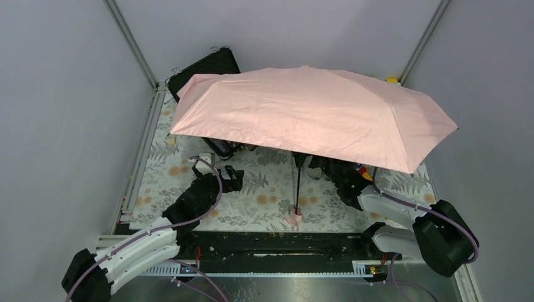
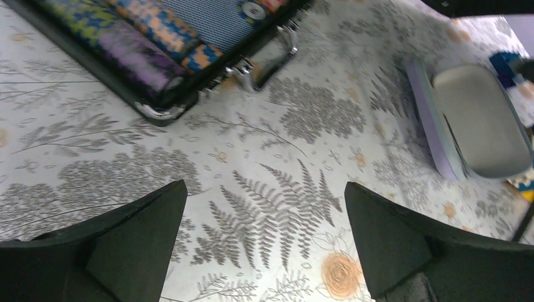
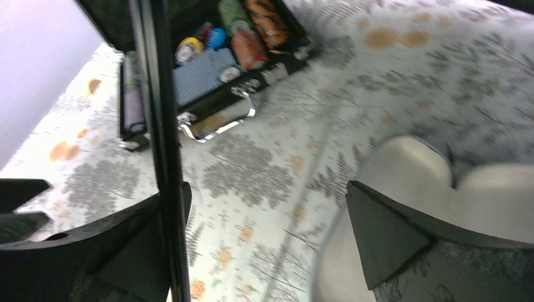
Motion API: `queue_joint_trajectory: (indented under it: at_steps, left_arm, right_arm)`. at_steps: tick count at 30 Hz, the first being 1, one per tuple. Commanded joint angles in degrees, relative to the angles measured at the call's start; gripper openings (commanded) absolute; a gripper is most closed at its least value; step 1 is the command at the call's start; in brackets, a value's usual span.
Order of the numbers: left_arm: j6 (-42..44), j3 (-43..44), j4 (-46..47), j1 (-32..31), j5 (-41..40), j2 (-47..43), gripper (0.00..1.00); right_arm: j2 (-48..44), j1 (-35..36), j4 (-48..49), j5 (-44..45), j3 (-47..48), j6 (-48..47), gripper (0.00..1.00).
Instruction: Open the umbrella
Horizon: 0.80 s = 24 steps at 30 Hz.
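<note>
The umbrella (image 1: 315, 113) stands open, its pale pink canopy spread over the back of the table. Its thin black shaft (image 1: 298, 182) slopes down to the small pink handle (image 1: 293, 218), which rests on the floral cloth. In the right wrist view the shaft (image 3: 160, 145) runs top to bottom right beside the left finger (image 3: 135, 245). My right gripper (image 3: 267, 220) is open and holds nothing; the canopy edge mostly hides it from above. My left gripper (image 1: 233, 179) (image 2: 264, 214) hovers open over bare cloth, left of the shaft.
An open black case (image 2: 157, 94) (image 3: 214, 94) of colourful rolls and chips lies at the back left, partly under the canopy. A pale oval box with a lilac side (image 2: 478, 119) (image 3: 434, 182) sits near the right gripper. Grey walls enclose the table.
</note>
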Motion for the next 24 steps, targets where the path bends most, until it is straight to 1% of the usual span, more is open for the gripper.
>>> queue_joint_trajectory:
  at_steps: [1, 4, 7, 12, 16, 19, 22, 24]
  left_arm:
    - [-1.9, -1.9, 0.8, 4.9, 0.4, -4.0, 0.99]
    - [-5.0, -3.2, -0.8, 9.2, -0.9, -8.1, 0.99]
    - [-7.1, -1.3, -5.6, 11.3, -2.9, -12.4, 0.99]
    - [-7.5, 6.3, -17.4, 11.5, -6.3, -19.2, 0.99]
    - [-7.5, 14.4, -28.0, 11.5, -8.6, -22.6, 0.99]
    - [-6.3, 21.7, -34.5, 11.4, -8.5, -23.6, 0.99]
    - [-3.2, 29.8, -41.0, 11.5, -6.1, -21.9, 0.99]
    - [-2.0, 34.3, -46.0, 11.5, -7.5, -20.4, 0.99]
  right_arm:
    - [-4.8, -5.6, -3.3, 1.5, -5.4, 4.5, 1.00]
    - [-10.6, -9.0, -9.1, 3.2, -8.0, 5.5, 1.00]
    - [-18.4, -11.5, -18.1, 7.1, -8.5, 5.7, 1.00]
    - [-32.4, -12.4, -33.5, 11.1, -4.6, 3.3, 1.00]
    - [-41.3, -12.4, -41.0, 12.4, -1.8, -0.8, 1.00]
    - [-47.0, -12.4, -42.4, 13.8, -1.1, -5.3, 1.00]
    - [-52.4, -12.4, -41.6, 17.2, -0.8, -10.5, 1.00]
    - [-55.8, -12.4, -39.8, 18.4, -1.6, -14.2, 1.00]
